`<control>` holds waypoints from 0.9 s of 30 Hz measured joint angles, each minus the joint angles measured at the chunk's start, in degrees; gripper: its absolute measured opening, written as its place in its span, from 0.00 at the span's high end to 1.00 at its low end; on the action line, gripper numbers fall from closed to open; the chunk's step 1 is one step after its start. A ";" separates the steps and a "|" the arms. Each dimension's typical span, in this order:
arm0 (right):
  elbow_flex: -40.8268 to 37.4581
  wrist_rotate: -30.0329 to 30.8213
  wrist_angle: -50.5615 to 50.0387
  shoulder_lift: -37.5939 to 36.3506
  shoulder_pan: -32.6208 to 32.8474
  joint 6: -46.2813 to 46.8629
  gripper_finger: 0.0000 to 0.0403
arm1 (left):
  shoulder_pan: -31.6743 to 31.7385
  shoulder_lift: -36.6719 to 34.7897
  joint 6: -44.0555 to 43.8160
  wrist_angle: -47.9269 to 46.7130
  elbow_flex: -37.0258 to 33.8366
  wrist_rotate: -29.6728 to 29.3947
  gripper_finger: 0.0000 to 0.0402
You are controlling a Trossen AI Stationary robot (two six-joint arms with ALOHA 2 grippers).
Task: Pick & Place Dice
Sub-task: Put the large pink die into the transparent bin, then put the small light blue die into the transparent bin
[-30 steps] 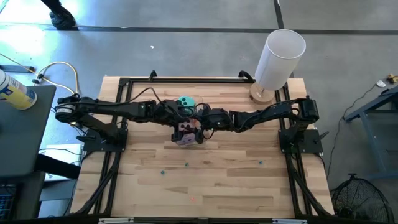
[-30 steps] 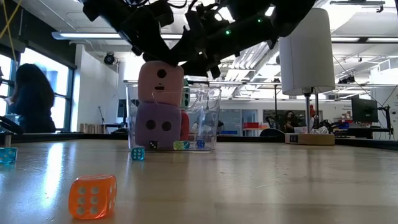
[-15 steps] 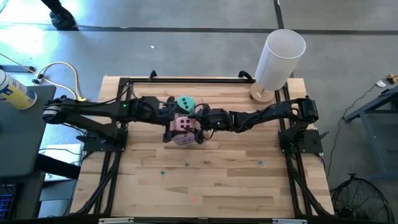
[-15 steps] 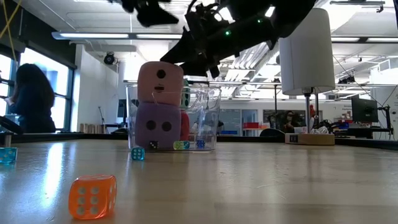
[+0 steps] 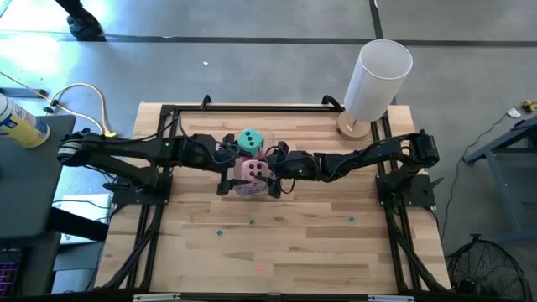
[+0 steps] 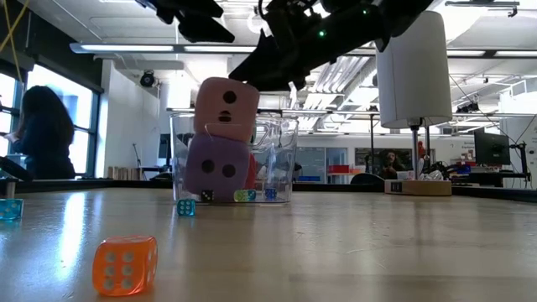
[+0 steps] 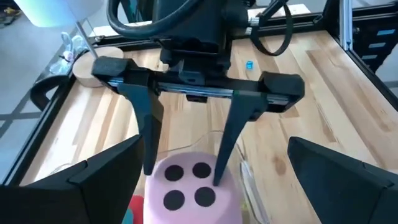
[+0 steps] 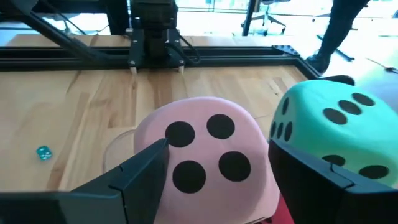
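Since a second ago my left gripper [image 5: 225,178] has backed off to the left of the clear plastic cup [image 6: 281,159], and the soft pink foam die [image 5: 252,170] atop the stack now sits tilted rather than square. My right gripper [image 5: 275,172] has risen a little; its fingers [image 8: 134,174] straddle the pink die, spread to about its width, and I can't tell if they press it. The left fingers hang spread wide, holding nothing.

That pink die rests crooked on the purple foam die [image 6: 216,168] inside the cup, four-pip face up. A cube has no long axis; what matters is its lean toward the right side. The right gripper is nearer, directly beside it, so I judge it should square or seat the die. The teal-green foam die [image 5: 250,140] lies in the back of the cup.
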 joint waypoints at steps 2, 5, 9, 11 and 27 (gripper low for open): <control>0.00 0.30 0.32 0.00 -0.34 -0.48 0.33 | 0.00 0.00 -0.08 0.04 0.00 -0.02 0.04; 0.04 0.38 0.78 -0.02 -0.46 -2.42 0.33 | 0.00 0.02 -0.08 -0.11 -0.02 -0.02 0.04; 0.04 0.36 3.63 -0.02 -0.35 -5.99 0.33 | 0.00 0.04 -0.08 -0.22 -0.05 -0.02 0.04; 0.02 0.13 5.04 0.00 -0.14 -7.66 0.33 | 0.02 0.04 -0.10 -0.24 -0.09 -0.02 0.04; 0.05 4.74 16.38 -0.05 3.94 -27.51 0.33 | 0.04 0.11 0.97 -2.00 -0.15 0.00 0.04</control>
